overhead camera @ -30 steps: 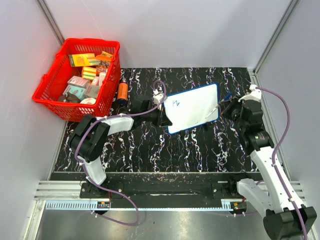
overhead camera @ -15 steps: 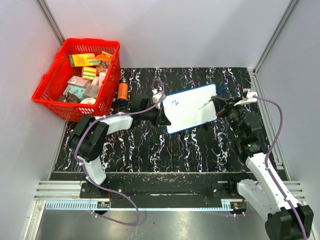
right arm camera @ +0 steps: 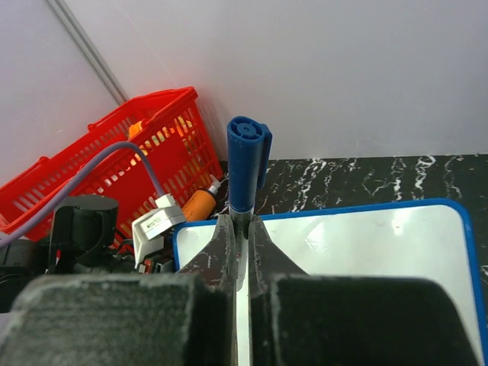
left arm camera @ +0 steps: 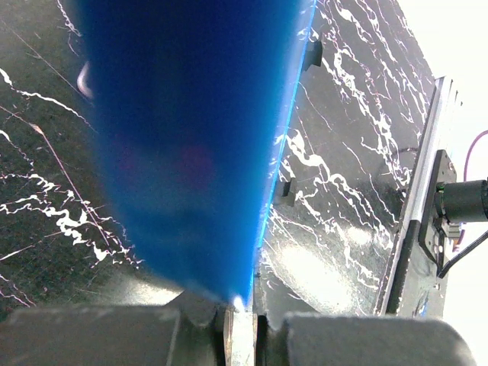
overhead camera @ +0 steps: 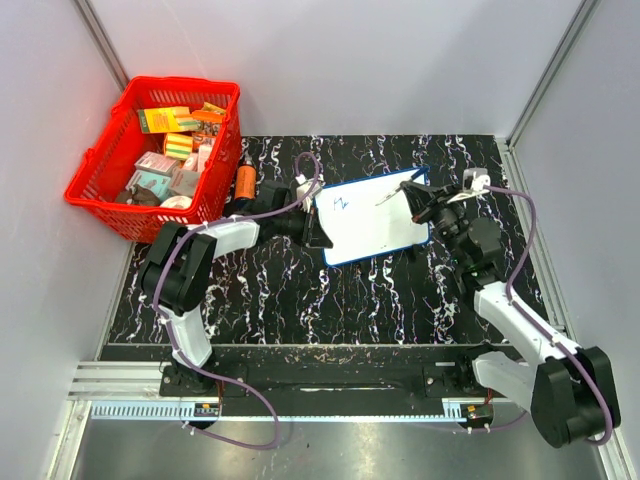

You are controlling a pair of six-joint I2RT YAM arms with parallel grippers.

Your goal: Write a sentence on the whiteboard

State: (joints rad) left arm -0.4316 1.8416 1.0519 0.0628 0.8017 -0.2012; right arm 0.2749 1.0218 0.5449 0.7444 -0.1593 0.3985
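Right gripper [right arm camera: 242, 229] pinches a blue plastic marker pen [right arm camera: 246, 164]; left gripper [overhead camera: 315, 225] clamps the blue-rimmed white whiteboard [overhead camera: 375, 225], which could slip under pen pressure.

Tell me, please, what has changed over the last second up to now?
The right gripper, shut on the marker, moved left from the right edge of the whiteboard to over its upper part. The left gripper, clamping the board's left edge, drew it slightly left. The red basket and orange bottle stayed put.
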